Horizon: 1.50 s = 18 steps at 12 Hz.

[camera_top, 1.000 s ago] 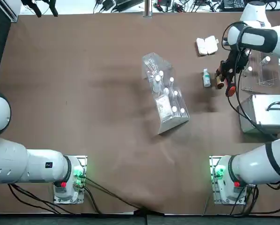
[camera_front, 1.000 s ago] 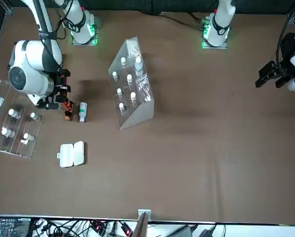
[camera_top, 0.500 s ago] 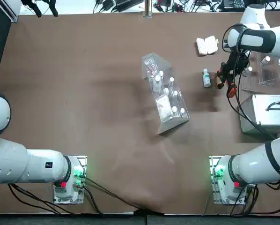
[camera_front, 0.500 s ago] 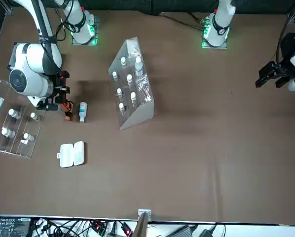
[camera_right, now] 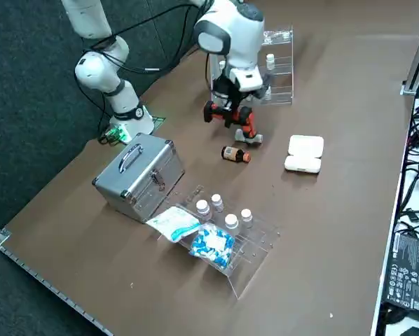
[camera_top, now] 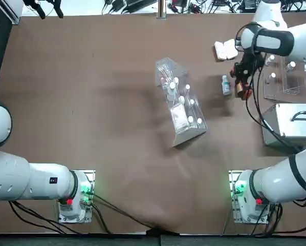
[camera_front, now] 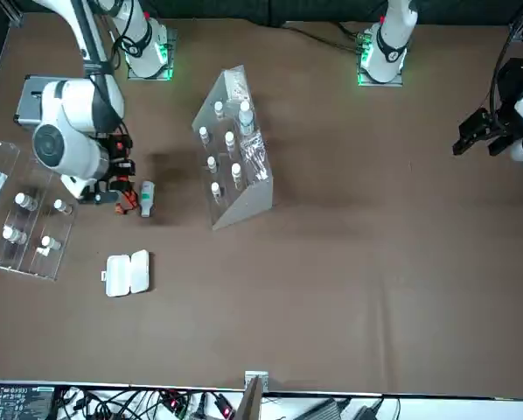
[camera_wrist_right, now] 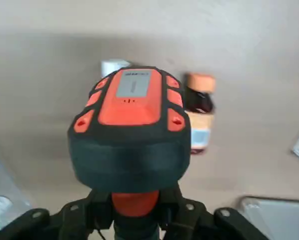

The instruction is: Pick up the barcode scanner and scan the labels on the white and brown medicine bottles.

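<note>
The right claw (camera_wrist_right: 135, 224) was closed around the grip of the barcode scanner (camera_wrist_right: 131, 102), leaving the scanner's head and top panel free of the hold. That grip probably served to let the arm aim the reading end while keeping the trigger area steady. The scanner was held just beside the white medicine bottle (camera_right: 249, 137), partly hiding it in the wrist view, which suggested that this label was the one being lined up. The brown medicine bottle (camera_right: 235, 155) lay on its side close by, its label partly exposed, presumably so that it could be read without being lifted. Both bottles lay on the surface (camera_top: 117, 154), apart from the racks, likely to give the scanner room.

The scanner's rounded black shell looked rubbery, with smooth red-orange panels and a grey plate set into its top. The brown bottle had a dark, glossy cylinder and a reddish cap; the white one looked like smooth plastic. An angular clear rack (camera_top: 190, 134) held capped vials upright or leaning. The metal case (camera_right: 136, 175) was boxy, with hard edges and a folding handle, while the white clamshell case (camera_right: 305, 150) lay open, softly rounded at its corners.
</note>
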{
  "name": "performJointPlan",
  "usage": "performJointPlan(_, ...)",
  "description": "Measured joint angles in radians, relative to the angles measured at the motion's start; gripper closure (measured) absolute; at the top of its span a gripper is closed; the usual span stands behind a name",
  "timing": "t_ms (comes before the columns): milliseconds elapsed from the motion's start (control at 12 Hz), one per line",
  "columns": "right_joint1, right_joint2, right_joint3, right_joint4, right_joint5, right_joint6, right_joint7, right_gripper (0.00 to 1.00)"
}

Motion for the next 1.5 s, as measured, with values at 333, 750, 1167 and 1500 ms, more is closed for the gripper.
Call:
performJointPlan(333,0.083,0.065,0.005,0.092,0.047,0.011,0.012,0.57)
performJointPlan(750,0.163,0.177,0.007,0.131,0.053,0.165,0.169,0.57)
performJointPlan(1167,0.200,0.258,0.007,0.140,0.054,0.237,0.222,0.57)
performJointPlan(1500,0.203,0.271,0.007,0.141,0.081,0.258,0.234,0.57)
